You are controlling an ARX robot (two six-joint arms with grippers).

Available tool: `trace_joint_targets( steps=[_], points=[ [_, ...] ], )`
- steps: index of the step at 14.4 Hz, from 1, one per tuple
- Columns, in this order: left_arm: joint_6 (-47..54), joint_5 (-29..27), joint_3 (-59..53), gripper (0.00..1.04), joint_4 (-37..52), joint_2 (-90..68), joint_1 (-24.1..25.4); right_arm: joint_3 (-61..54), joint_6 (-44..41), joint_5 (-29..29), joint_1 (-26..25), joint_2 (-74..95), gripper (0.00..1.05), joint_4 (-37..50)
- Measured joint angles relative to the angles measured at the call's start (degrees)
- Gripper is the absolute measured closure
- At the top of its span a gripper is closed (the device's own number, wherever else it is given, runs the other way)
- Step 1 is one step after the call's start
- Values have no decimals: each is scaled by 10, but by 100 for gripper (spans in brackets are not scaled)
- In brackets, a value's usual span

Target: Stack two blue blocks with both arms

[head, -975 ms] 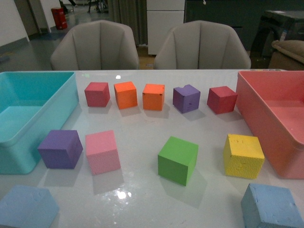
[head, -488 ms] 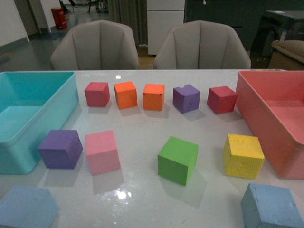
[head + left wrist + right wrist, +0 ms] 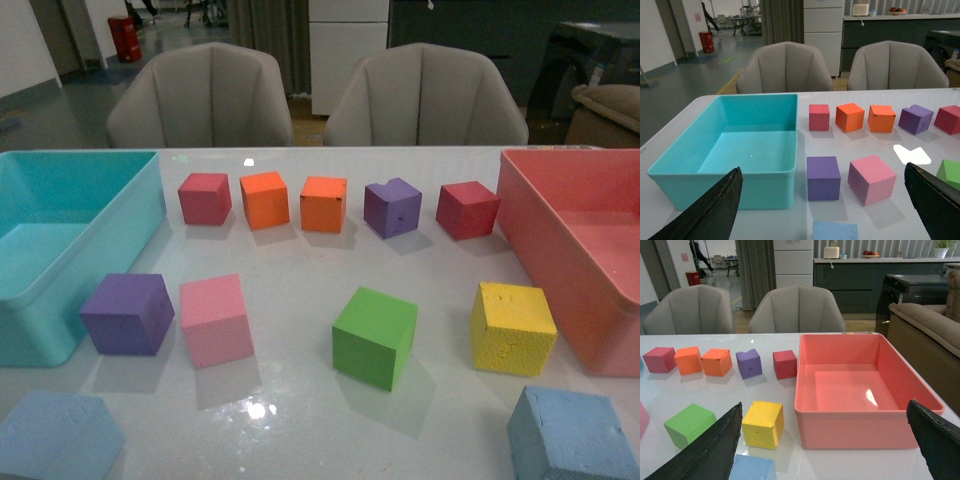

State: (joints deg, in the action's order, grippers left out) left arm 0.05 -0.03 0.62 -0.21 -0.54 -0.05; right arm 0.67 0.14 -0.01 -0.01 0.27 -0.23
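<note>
Two pale blue blocks lie at the table's near edge in the front view, one at the near left (image 3: 55, 437) and one at the near right (image 3: 572, 435). Neither arm shows in that view. In the left wrist view my left gripper (image 3: 825, 215) is open, its black fingers (image 3: 710, 212) wide apart, and the top of a blue block (image 3: 835, 230) lies between them, apart from both. My right gripper (image 3: 825, 450) is open too in the right wrist view. A blue block (image 3: 752, 468) sits close to its one finger (image 3: 710, 452).
A turquoise bin (image 3: 60, 250) stands at the left and a pink bin (image 3: 580, 260) at the right. Between them lie purple (image 3: 127, 313), pink (image 3: 215, 318), green (image 3: 375, 336) and yellow (image 3: 512, 327) cubes. A far row holds red, orange and purple cubes. Two grey chairs stand beyond the table.
</note>
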Motion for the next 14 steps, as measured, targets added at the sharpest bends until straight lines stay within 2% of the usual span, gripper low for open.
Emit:
trace_joint_targets(
  steps=[2,4,5,7,8,9,10,11,14],
  points=[
    [0,0,0,7,0,0,0,0,0,0,0,0,6,0],
    [0,0,0,7,0,0,0,15,11,35,-2,55,6,-3],
    [0,0,0,7,0,0,0,41,16,24,-28,132,6,54],
    [0,0,0,7,0,0,0,120,20,16,-36,294,6,174],
    [0,0,0,7,0,0,0,164,30,15,-18,391,6,192],
    [0,0,0,7,0,0,0,224,70,6,32,577,6,149],
    [0,0,0,7,0,0,0,236,120,7,117,744,6,126],
    [0,0,0,7,0,0,0,236,149,13,144,803,6,137],
    [0,0,0,7,0,0,0,236,175,17,155,849,6,156]
  ],
)
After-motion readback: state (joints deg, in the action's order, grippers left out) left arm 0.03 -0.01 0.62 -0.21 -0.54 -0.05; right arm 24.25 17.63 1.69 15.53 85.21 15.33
